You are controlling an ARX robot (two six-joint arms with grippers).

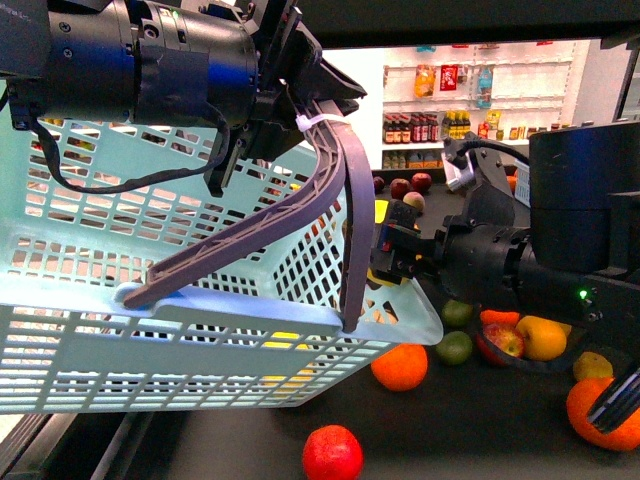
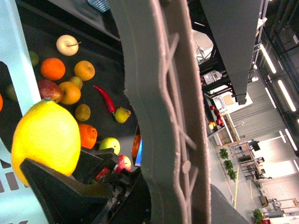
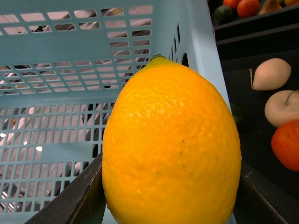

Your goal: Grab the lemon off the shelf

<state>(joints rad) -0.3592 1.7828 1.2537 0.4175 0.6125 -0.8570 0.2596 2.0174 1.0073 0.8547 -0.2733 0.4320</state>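
While the matte-black metal shelf [image 1: 480, 420] lies strewn with fruit [image 1: 400, 367] toward five o'clock in the front view, the pale blue slotted plastic basket [image 1: 120, 300] fills the nine o'clock side, hung by its grey ribbed handle [image 1: 335, 200] from the left gripper [image 1: 305, 120], whose jaws clamp the handle's top. At three o'clock the right gripper [image 1: 392, 262] is closed across the waist of the dimpled yellow oval lemon [image 3: 170, 144], held off the shelf beside the basket's rim. Firm, light and waxy by its look, it should bear a moderate squeeze at its widest girth; the tapered ends would likely slip.
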